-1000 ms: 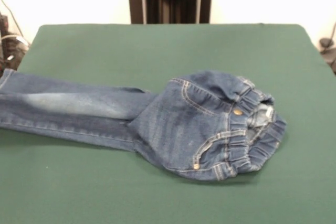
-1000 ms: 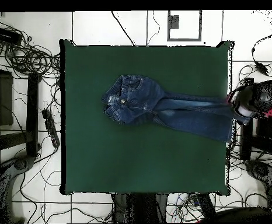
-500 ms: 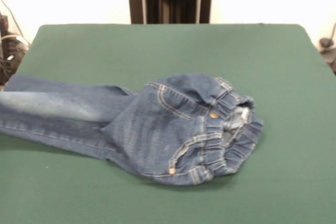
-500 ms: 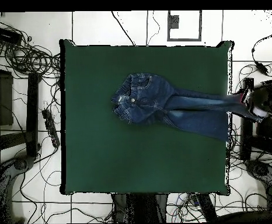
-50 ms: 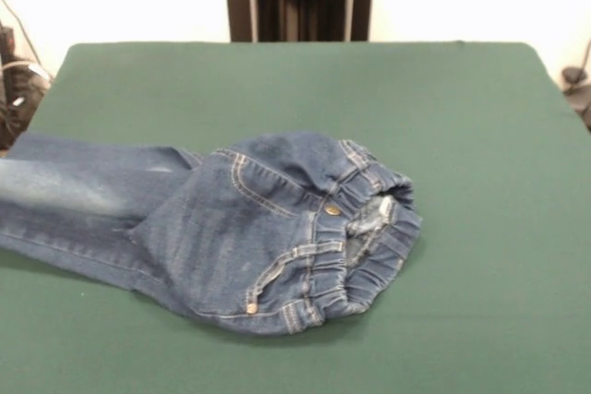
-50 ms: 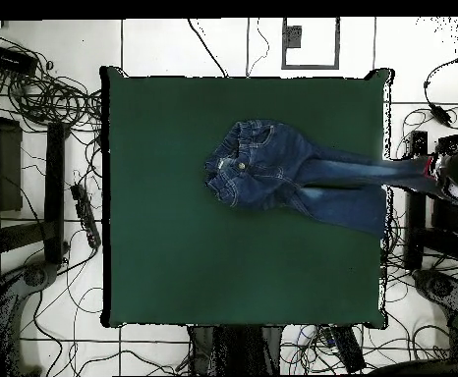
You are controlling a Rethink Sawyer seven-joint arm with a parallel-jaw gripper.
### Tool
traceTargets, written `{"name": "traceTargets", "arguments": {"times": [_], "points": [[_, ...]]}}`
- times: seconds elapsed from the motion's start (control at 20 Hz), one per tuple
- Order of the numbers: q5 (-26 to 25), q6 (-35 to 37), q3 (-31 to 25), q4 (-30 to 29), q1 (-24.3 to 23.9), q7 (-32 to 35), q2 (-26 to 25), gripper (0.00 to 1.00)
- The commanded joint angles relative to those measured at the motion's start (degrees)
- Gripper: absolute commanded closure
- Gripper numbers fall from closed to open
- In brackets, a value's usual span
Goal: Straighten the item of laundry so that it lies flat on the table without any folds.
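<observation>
Where the overhead view looks straight down, the jeans [image 6: 297,177] lie on the dark green worktop [image 6: 223,265], stretched crosswise in the upper right part of its cloth. Their gathered waistband [image 6: 223,169] points toward the middle of the cloth, and the legs run out to the right edge, where the cuffs hang past it. At that edge the robot's gripper [image 6: 447,175] (partly cut off by the frame, with a bit of red on it) is at the end of the upper leg, gripping the fabric.

From the front view the jeans [image 5: 231,228] sit left of centre and toward the near side of the worktop [image 5: 369,89]. The waistband [image 5: 355,228] stands open and puffed up, its elastic gathers bunched, with a brass button [image 5: 332,210] showing at the front. A second small rivet [image 5: 251,307] sits by the pocket seam. The seat bulges rather than lying flat. A faded pale patch [image 5: 55,193] marks the upper leg, which runs off the picture's left edge.

Only the overhead view shows the robot's gripper, its jaws closed on the jeans.
</observation>
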State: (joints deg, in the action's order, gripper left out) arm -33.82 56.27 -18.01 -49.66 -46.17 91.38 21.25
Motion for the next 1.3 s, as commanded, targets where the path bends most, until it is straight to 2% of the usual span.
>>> {"name": "traceTargets", "arguments": {"times": [0.05,0.45,1.3], "points": [[-1.9,-4.6,-7.1,2.5,1.3,-19.1,-2.3,1.0],[-2.0,-5.9,-7.6,2.7,1.1,-19.3,-3.0,1.0],[-0.7,-0.1,-8.3,5.6,1.5,-23.7,-4.8,1.0]]}}
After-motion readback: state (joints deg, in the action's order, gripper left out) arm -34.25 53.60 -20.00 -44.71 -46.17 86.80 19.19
